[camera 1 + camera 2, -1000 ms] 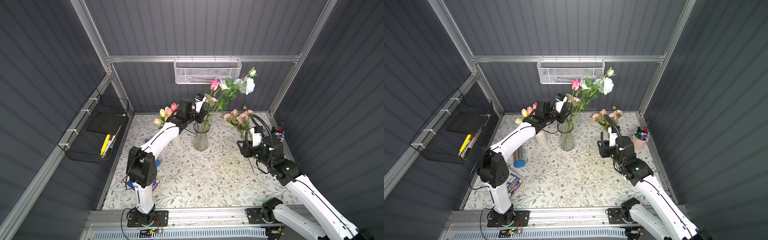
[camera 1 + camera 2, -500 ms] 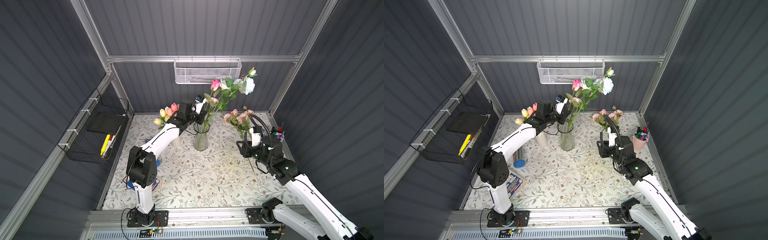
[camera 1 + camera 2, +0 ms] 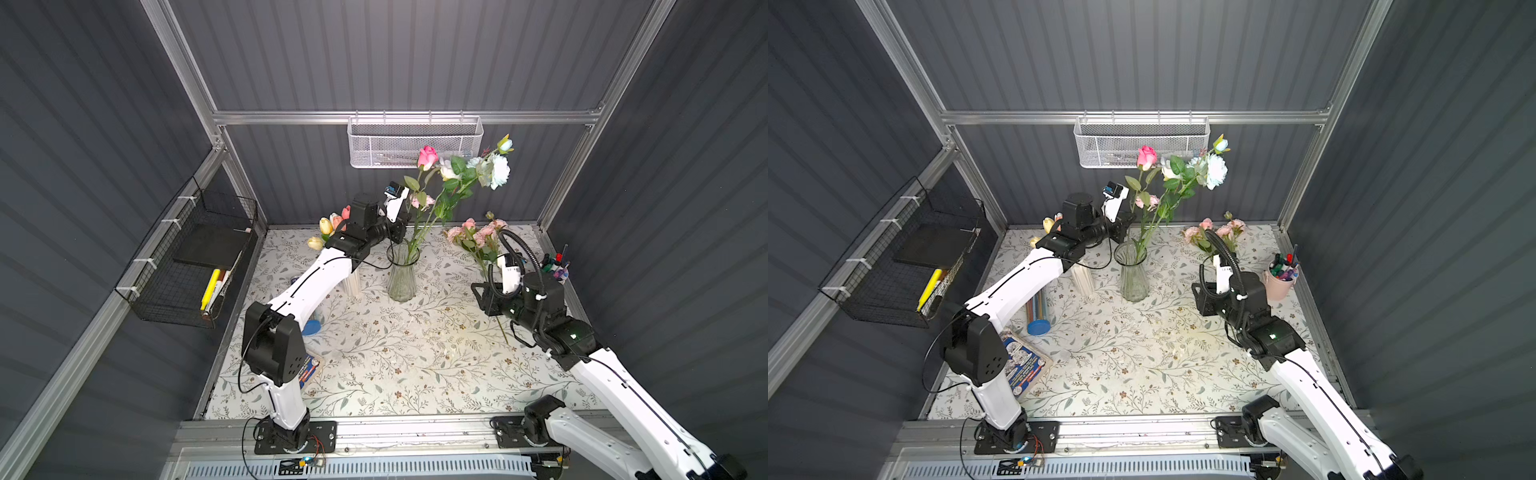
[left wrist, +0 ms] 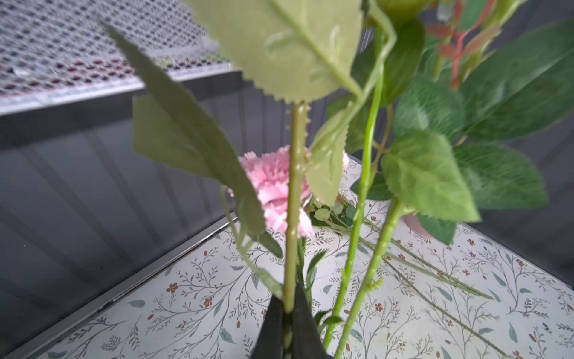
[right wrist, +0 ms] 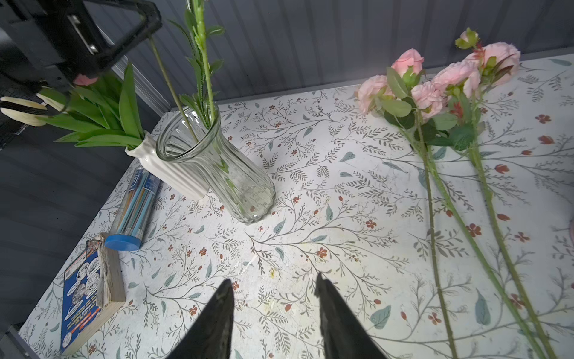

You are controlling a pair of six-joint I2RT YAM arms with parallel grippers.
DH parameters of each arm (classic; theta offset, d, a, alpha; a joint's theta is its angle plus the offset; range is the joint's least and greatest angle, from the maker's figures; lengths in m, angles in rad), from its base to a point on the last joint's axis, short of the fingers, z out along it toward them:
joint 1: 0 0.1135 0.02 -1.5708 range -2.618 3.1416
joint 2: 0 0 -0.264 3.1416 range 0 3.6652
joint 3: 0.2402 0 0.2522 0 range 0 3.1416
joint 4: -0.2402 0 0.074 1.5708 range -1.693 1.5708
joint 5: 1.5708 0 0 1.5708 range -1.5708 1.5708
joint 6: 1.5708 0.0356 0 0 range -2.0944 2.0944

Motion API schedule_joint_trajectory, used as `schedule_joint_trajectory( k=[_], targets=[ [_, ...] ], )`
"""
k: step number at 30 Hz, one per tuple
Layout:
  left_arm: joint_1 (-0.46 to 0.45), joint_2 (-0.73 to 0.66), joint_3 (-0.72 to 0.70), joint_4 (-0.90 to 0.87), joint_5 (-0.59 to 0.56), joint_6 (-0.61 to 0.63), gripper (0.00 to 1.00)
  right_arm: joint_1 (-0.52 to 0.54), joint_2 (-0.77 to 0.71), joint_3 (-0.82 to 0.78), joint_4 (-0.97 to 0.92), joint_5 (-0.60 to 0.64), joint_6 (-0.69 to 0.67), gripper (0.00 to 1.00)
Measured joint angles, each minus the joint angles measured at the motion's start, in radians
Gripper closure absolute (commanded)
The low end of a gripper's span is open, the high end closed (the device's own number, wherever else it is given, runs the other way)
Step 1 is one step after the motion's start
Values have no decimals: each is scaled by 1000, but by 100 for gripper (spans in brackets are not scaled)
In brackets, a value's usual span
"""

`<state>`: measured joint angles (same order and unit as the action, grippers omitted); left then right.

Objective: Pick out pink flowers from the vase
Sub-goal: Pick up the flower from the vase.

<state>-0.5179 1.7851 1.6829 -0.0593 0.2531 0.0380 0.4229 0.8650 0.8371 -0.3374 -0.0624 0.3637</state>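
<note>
Roughly halfway, by my read: a pale pink bunch (image 3: 478, 237) lies flat on the table (image 3: 415, 357) at the right side, stems pointing toward the front, well apart from the glass vase (image 3: 401, 272). Left in that vase are a hot-pink rose (image 3: 427, 156), standing tall, and a small ruffled pink bloom (image 3: 417, 201) lower down. They are mixed with white and pale blue roses (image 3: 496, 170) that should stay. Left gripper (image 4: 288, 300) is pressed together on a thorny green stem above the vase mouth. That stem's bloom is out of the wrist view; likely the hot-pink rose, can't confirm. Right gripper (image 5: 273, 279) is spread, holds nothing, and hovers over bare table between vase and bunch. A white vase (image 3: 353, 286) just beside the glass one holds tulips (image 3: 326, 227), some coral-pink among yellow; unclear if those count. Room is tight up top: a wire basket (image 3: 415, 143) on the back wall hangs just behind the blooms, so a straight lift may brush it. Leaves of neighbouring stems crowd the gripped stem. Middle and front of the table are open. A pen cup (image 3: 555, 268) sits at the right edge near the bunch.
</note>
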Motion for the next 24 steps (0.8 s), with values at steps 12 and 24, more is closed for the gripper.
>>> schedule_joint_trajectory(
  k=[12, 24],
  targets=[
    [0, -134, 47, 0, -34, 11, 100, 13, -25, 0, 9, -26, -29, 51],
    [0, -411, 104, 54, -116, 21, 100, 18, -8, 109, 87, -126, -150, 44]
  ],
)
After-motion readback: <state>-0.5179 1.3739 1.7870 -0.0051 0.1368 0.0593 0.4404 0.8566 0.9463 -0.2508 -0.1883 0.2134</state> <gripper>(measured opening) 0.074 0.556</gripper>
